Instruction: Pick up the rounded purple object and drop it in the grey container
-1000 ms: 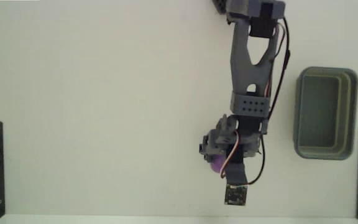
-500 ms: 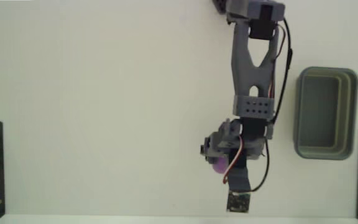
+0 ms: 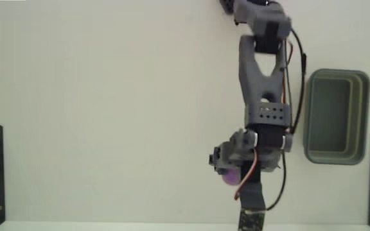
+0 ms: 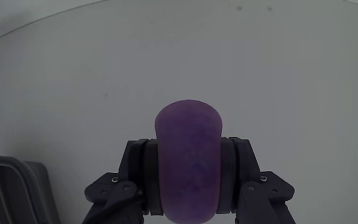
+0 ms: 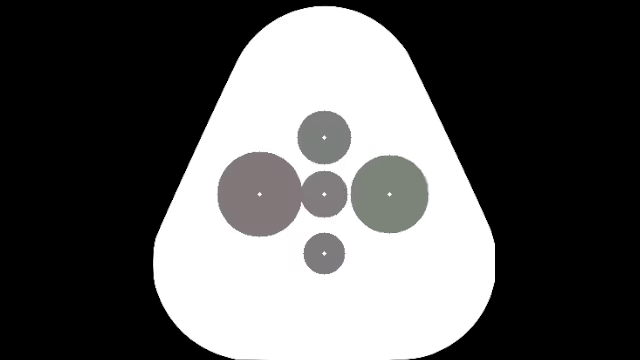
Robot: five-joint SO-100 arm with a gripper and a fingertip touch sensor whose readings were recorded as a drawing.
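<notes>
Fingers (image 4: 229,171) around purple ball (image 4: 188,158)

Between my matt black plastic fingers (image 4: 132,171) sits the rounded purple object (image 4: 188,158), matt and faintly mottled, over a smooth white matt table (image 3: 108,115); at three o'clock, the grey container (image 3: 336,157) looks like smooth dull plastic.
</notes>
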